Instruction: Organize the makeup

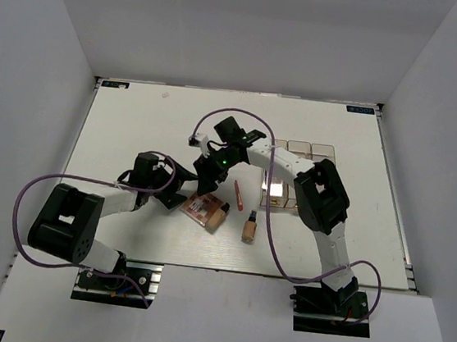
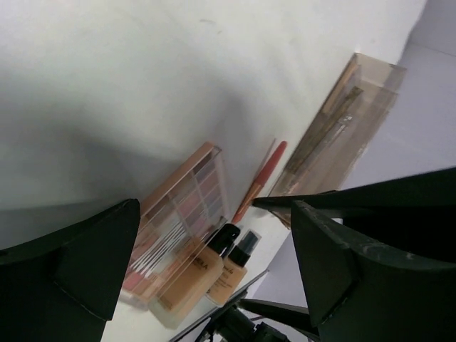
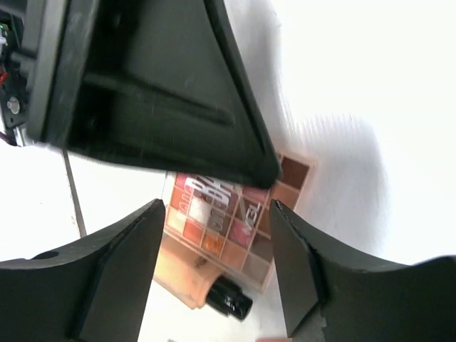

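Note:
An eyeshadow palette (image 1: 198, 210) with pink, orange and brown pans lies flat near the table's middle; it also shows in the left wrist view (image 2: 182, 206) and the right wrist view (image 3: 231, 214). A beige bottle with a black cap (image 1: 217, 218) lies against it, also seen by the left wrist (image 2: 192, 274) and the right wrist (image 3: 192, 274). A second beige bottle (image 1: 249, 228) (image 2: 236, 269) lies to the right. A thin pink stick (image 1: 239, 195) (image 2: 261, 179) lies behind them. My left gripper (image 1: 178, 197) (image 2: 214, 263) is open and empty, just left of the palette. My right gripper (image 1: 208, 177) (image 3: 217, 274) is open and empty, above the palette.
A clear compartment box (image 1: 296, 174) stands right of the makeup, by the right arm's elbow; it shows tilted in the left wrist view (image 2: 345, 128). The left gripper's black body (image 3: 157, 85) fills the top of the right wrist view. The two grippers are close together.

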`<state>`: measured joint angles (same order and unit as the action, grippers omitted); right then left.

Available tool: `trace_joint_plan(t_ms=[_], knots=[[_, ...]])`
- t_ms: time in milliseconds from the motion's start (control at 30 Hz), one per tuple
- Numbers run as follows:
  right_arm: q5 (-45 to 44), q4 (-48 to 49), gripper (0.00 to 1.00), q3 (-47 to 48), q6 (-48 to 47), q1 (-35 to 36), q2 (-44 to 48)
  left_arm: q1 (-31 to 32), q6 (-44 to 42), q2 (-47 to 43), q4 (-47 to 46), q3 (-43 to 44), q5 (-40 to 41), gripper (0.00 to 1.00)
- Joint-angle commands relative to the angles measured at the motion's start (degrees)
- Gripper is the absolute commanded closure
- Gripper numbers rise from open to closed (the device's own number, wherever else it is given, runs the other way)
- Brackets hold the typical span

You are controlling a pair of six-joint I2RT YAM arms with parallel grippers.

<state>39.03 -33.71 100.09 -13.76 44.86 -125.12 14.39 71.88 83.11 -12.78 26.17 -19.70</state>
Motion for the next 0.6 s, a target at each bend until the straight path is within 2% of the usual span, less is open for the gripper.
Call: trace_joint_plan(t_ms=[0, 133, 300, 433, 567], knots=[[-1.85, 3.04, 0.33, -2.53, -2.32, -1.09, 5.49, 0.28, -3.41, -1.19, 18.39, 0.62, 6.33, 0.02], [-2.9, 3.66, 0.3, -4.82, -2.5, -2.41, 6.82, -0.24, -3.94, -5.75, 25.42, 4.58, 12.39, 0.02], [-3.87, 3.57, 0.24, -6.05, -3.11, -2.94, 7.43, -0.24, -5.87, -10.15, 35.0, 7.84, 15.75, 0.02], [-5.27, 1.99, 0.2, -6.4, -5.31, -2.94, 7.08, -0.24, -8.85, -13.76, 41.77, 9.07, 14.35, 0.02], [-6.68, 0.41, 0.19, -6.58, -7.33, -2.94, 6.12, 0.46, -7.55, -18.15, 45.56, 6.1, 10.31, 0.02]])
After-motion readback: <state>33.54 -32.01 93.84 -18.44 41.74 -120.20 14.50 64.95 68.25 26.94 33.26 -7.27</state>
